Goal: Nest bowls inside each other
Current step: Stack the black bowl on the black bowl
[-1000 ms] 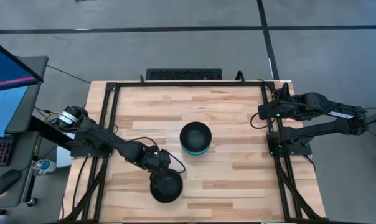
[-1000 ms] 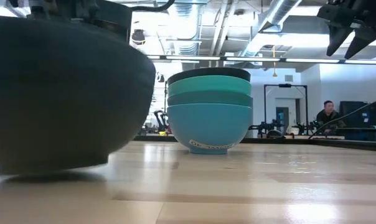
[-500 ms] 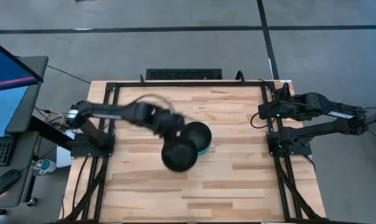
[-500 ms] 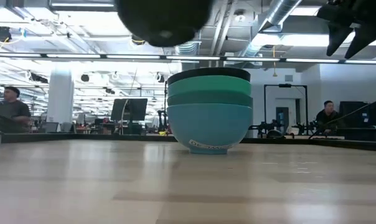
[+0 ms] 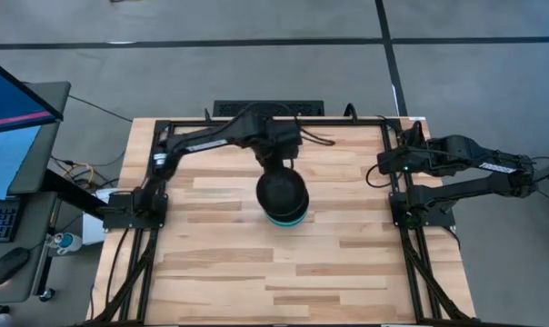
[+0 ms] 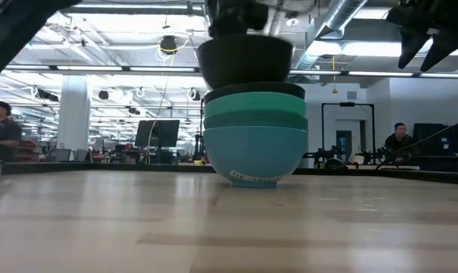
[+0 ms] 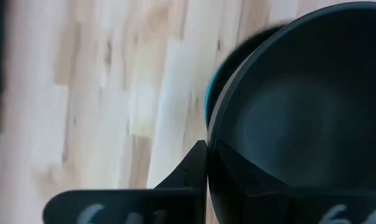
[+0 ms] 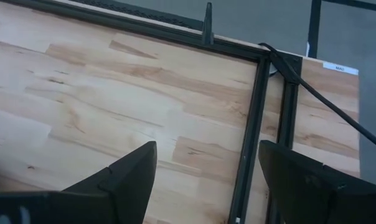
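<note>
A stack of bowls [image 6: 253,133] stands on its base at the table's middle: three teal ones with a matte black one on top. In the high view only the stack's teal rim [image 5: 285,221] shows under a second black bowl [image 5: 282,191]. My left gripper [image 5: 280,168] is shut on that bowl [image 6: 244,61], which hangs right over the stack; I cannot tell whether the two touch. My right gripper [image 8: 206,180] is open and waits over the table's right edge [image 5: 384,165], high above the table [image 6: 430,38]. My left gripper holds the black bowl by its rim [image 7: 210,146] on the far side. One finger [image 7: 188,177] lies against the outside of the wall; the other lies against the inside. The fingers come from above, pointing down. The bowl stays upright and lifted off the table.
Black frame rails [image 5: 161,182] run along the left, far and right sides of the wooden table [image 5: 347,263]. A monitor and keyboard [image 5: 2,218] stand beyond the left edge. People [image 6: 399,140] show in the room behind.
My left gripper has lifted the black bowl off the table near the near edge and swung it up, toward the far edge and to the right, until it hangs over the stack. The stack and my right arm have stayed still.
</note>
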`<act>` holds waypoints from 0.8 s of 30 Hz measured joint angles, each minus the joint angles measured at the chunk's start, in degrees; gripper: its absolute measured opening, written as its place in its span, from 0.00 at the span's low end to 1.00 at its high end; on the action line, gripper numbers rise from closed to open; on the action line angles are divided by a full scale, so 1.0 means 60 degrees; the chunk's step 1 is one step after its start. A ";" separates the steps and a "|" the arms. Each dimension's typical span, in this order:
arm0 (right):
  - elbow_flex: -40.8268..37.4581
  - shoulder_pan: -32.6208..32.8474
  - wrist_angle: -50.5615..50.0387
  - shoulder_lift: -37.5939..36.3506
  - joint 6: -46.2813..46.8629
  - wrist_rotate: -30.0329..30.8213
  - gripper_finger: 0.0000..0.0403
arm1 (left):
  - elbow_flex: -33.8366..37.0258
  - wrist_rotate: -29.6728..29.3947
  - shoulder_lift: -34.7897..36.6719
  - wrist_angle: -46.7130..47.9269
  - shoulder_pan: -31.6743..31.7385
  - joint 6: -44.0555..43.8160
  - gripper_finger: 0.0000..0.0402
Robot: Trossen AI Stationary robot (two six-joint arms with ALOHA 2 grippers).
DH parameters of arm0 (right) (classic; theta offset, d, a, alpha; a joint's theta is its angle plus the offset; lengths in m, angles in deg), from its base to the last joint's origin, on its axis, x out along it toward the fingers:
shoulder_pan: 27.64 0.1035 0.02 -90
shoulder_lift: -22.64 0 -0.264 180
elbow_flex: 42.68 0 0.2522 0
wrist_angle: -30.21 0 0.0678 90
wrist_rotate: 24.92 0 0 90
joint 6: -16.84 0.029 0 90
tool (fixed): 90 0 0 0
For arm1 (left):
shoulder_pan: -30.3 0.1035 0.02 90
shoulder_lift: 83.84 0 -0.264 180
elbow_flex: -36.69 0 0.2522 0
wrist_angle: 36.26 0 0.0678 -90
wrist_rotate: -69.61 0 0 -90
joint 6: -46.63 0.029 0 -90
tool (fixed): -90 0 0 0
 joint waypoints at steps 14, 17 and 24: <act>-0.0002 0.0000 -0.0232 -0.0098 -0.0022 0.0050 0.76 | -0.0209 0.0642 -0.0523 -0.0619 -0.0040 0.0233 0.00; 0.0001 0.0000 -0.0235 -0.0139 -0.0025 0.0053 0.76 | -0.0206 0.0586 -0.0523 -0.0597 -0.0044 0.0272 0.00; -0.0001 0.0000 -0.0232 -0.0140 -0.0025 0.0057 0.76 | 0.0447 0.0726 -0.0512 -0.0629 -0.0033 0.0240 0.00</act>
